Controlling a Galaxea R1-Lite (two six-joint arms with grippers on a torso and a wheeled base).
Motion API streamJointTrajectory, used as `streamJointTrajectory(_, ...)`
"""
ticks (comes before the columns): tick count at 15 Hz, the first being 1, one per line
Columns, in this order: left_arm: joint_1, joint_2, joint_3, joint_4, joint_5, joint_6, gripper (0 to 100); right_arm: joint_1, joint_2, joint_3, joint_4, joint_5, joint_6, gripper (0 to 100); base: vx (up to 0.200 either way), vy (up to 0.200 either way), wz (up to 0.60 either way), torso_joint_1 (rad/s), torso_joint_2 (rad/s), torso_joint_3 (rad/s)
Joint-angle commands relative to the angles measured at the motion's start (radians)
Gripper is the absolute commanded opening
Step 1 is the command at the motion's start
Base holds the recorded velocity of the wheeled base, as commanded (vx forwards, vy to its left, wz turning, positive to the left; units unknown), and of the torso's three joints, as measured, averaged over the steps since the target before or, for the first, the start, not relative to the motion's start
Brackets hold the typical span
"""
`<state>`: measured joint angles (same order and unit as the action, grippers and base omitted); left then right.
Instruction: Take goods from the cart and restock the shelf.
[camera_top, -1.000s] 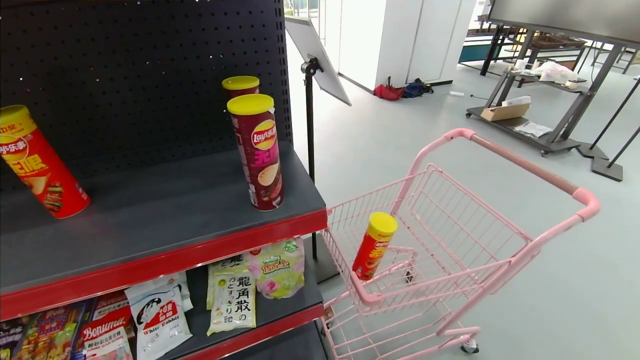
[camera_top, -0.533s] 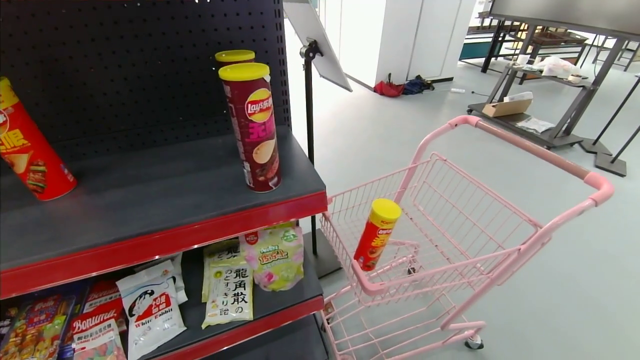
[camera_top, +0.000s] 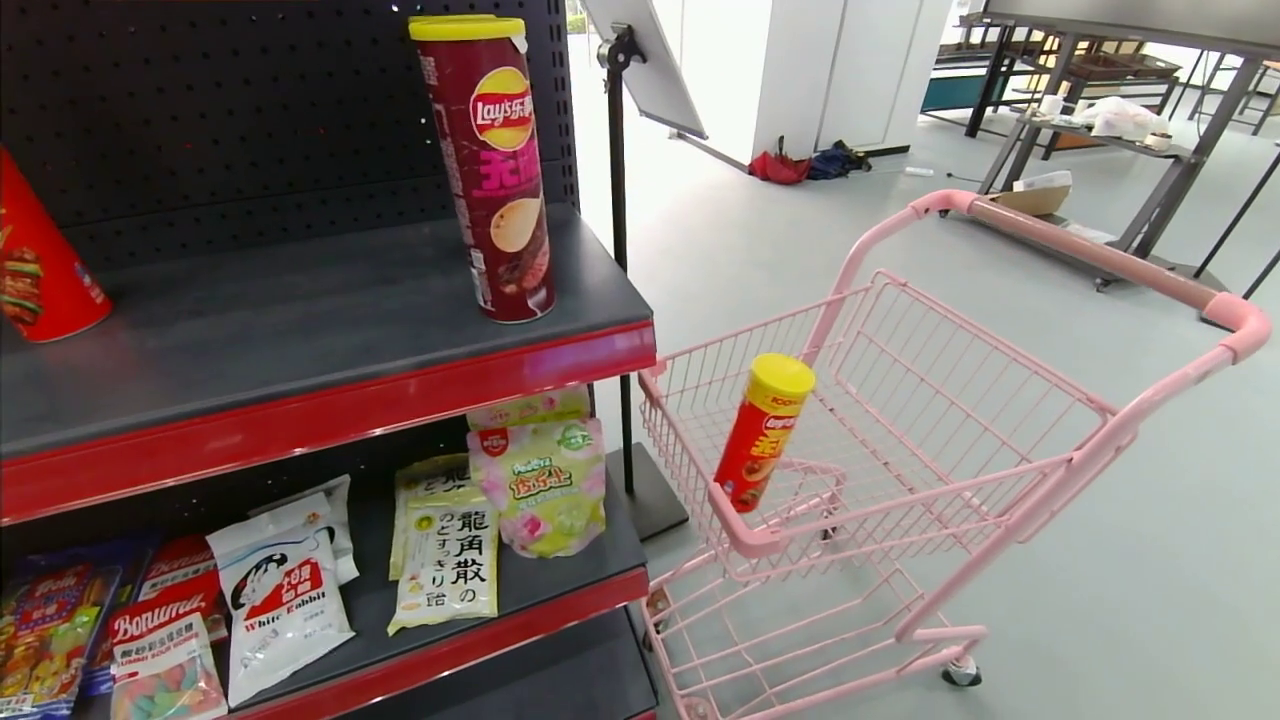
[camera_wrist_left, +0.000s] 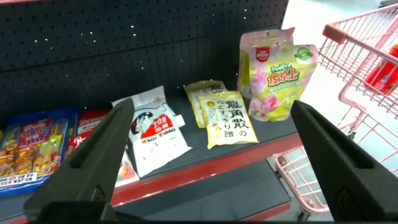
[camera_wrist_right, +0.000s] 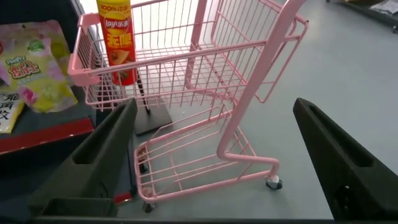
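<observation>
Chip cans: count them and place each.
4: maroon can on the top shelf, right end; second can mostly hidden behind it; red can far left; yellow-lidded can in the pink cart.

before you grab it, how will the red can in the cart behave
The can is tall and narrow and stands tilted in the cart, so a nudge would likely tip it. Its round body would probably roll once down. It looks like a stiff tube, likely light for its size, with a glossy skin that may slip.
</observation>
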<state>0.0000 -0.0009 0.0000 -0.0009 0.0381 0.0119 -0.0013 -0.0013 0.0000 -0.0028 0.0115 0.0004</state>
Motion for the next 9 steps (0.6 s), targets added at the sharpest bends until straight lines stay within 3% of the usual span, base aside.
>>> streamJointTrajectory(1,0.0,0.001,-0.002,-0.001,0.0,0.0,100,0.0,0.001,0.0,0.0,0.001,-0.002,100,0.0,0.0,0.0,-0.027,0.11,0.085)
streamJointTrajectory(3,0.0,0.001,0.0,-0.001,0.0,0.0,100,0.0,0.027,-0.026,-0.016,0.007,-0.051,100,0.0,0.0,0.0,-0.011,0.03,0.028)
streamJointTrajectory(5,0.0,0.001,0.0,-0.001,0.0,0.0,100,0.032,0.457,-0.426,-0.02,-0.01,0.155,100,0.0,0.0,0.0,0.0,0.0,0.0)
streamJointTrajectory(6,0.0,0.001,0.0,-0.001,0.0,0.0,100,0.067,0.632,-0.56,-0.02,0.056,0.181,100,0.0,0.0,0.0,0.0,0.0,0.0)
streamJointTrajectory(8,0.0,0.001,0.0,-0.001,0.0,0.0,100,0.179,0.839,-0.528,-0.074,0.107,0.085,100,0.0,0.0,0.0,0.0,0.0,0.0)
streamJointTrajectory(9,0.0,0.001,0.0,-0.001,0.0,0.0,100,0.182,1.0,-0.502,-0.172,0.107,0.089,100,0.0,0.0,0.0,0.0,0.0,0.0)
